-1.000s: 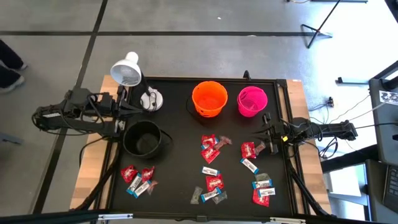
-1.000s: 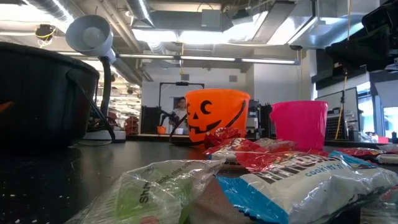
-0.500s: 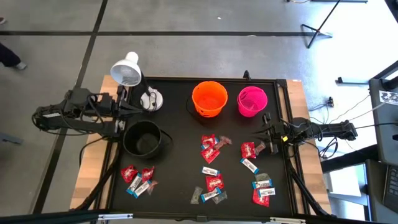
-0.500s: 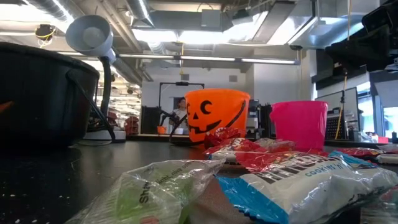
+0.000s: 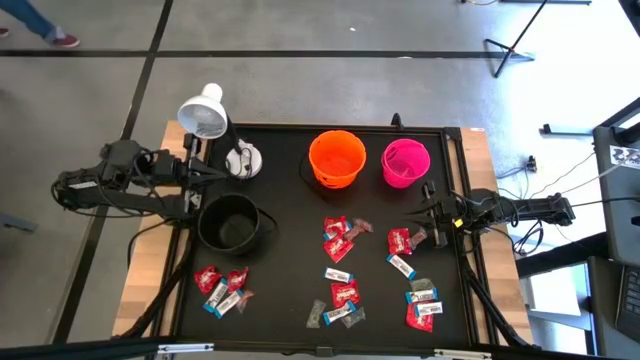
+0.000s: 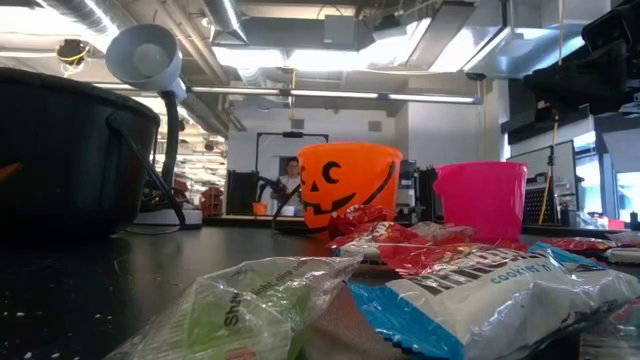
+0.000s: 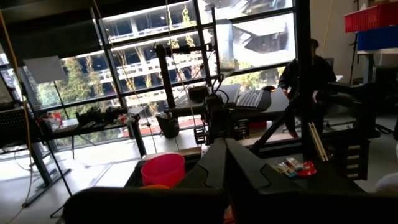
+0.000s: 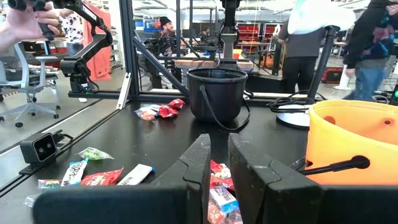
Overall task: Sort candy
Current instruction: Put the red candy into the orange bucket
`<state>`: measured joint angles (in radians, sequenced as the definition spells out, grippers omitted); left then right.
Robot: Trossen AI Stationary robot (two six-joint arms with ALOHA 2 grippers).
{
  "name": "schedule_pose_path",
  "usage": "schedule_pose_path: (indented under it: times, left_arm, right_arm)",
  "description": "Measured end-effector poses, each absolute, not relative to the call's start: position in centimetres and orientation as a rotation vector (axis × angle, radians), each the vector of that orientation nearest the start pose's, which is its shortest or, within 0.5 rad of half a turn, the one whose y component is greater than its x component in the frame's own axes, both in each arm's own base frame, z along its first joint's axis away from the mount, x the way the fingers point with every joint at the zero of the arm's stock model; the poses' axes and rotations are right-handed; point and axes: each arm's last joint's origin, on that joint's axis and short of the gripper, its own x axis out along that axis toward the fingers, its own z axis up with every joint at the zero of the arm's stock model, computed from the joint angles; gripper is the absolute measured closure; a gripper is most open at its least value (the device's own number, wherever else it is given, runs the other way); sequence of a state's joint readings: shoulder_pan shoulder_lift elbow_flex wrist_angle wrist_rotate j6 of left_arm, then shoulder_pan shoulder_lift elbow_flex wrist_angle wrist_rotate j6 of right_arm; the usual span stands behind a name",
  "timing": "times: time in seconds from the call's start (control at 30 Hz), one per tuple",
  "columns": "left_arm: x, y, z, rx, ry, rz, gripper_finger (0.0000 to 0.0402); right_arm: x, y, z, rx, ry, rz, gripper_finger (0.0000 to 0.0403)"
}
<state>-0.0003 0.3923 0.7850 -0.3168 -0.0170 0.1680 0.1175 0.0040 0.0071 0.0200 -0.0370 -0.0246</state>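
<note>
The candy lies in loose groups on the black table: red and blue-and-white sweets at the near left (image 5: 222,290), in the middle (image 5: 340,240), below it (image 5: 340,300) and at the right (image 5: 420,305). More candy fills the front of the low view (image 6: 420,285). My left gripper (image 5: 205,180) (image 7: 224,152) is shut and empty. It points level, raised by the black bucket's (image 5: 230,222) far-left rim. My right gripper (image 5: 418,215) (image 8: 219,152) hovers at the right edge with a narrow gap between its fingers and nothing in it.
An orange bucket (image 5: 336,158) and a pink bucket (image 5: 405,162) stand at the far middle. A white lamp (image 5: 205,115) on a round base (image 5: 243,160) stands at the far left. People move in the room beyond the table.
My left gripper has rolled a little about its own axis without leaving its place. A person has walked along the floor beyond the table's far left. The candy and the buckets have stayed where they were.
</note>
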Motion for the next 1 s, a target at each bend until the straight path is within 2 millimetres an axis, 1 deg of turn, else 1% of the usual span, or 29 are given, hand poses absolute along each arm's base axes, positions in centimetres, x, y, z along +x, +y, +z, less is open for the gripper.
schedule_pose_path:
  times: [0.17,0.37,0.6,0.83,0.93,1.0]
  left_arm:
    - [8.3,0.0,35.9,0.161,-0.044,0.020,0.0401]
    - [11.0,0.1,35.4,0.092,0.030,0.033,0.0401]
    - [13.8,0.1,34.9,0.089,0.072,0.032,0.0401]
    - [15.2,0.1,35.2,0.080,0.027,0.034,0.0401]
    - [15.4,0.1,35.3,0.075,0.010,0.035,0.0401]
    - [15.6,0.1,35.3,0.041,0.008,0.035,0.0401]
  right_arm:
    - [9.7,1.2,16.7,-0.024,-0.025,0.154,0.0345]
    - [9.7,1.2,16.7,-0.024,-0.025,0.154,0.0345]
    - [9.7,1.3,16.7,-0.024,-0.025,0.154,0.0345]
    - [9.7,1.2,16.7,-0.024,-0.025,0.154,0.0345]
    - [9.7,1.3,16.8,-0.024,-0.025,0.154,0.0345]
    - [9.7,1.2,16.8,-0.024,-0.025,0.154,0.0345]
